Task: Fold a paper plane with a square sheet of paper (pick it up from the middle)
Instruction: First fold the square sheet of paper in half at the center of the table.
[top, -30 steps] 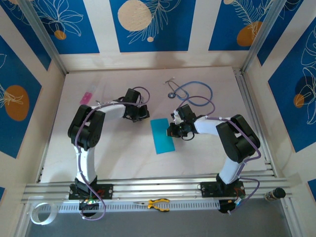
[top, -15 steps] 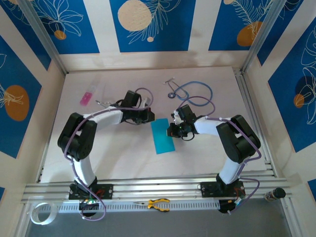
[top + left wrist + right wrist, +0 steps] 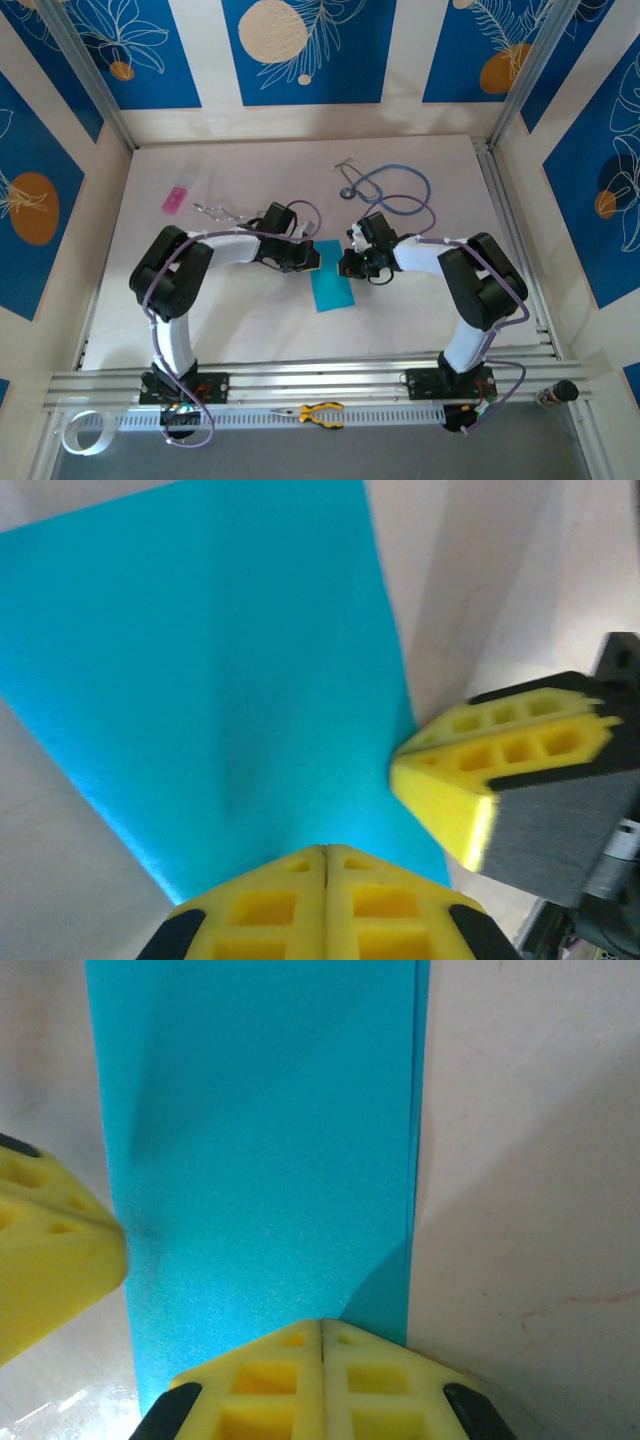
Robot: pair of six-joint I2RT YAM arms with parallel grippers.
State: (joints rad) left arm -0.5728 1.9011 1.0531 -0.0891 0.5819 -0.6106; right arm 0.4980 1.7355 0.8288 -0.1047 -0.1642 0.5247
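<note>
Left claw (image 3: 313, 258): fingers pressed together, holding nothing, tip at the left edge of the cyan sheet of paper (image 3: 330, 277). Sheet lies flat on the table (image 3: 250, 310), a narrow rectangle between the arms. Right claw (image 3: 346, 264): likewise closed, empty, at the sheet's right edge

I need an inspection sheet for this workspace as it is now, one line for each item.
Surface: white table.
Job's things: square sheet of paper lies as a narrow cyan rectangle between the grippers; not yet a plane.
Clutter: stethoscope and pink rectangle at the far side; pliers at the near edge.
Grippers: left gripper and right gripper shut, tips at the paper's opposite long edges; contact unclear.
Cables: purple cables along both arms.
Surroundings: blue patterned walls.
</note>
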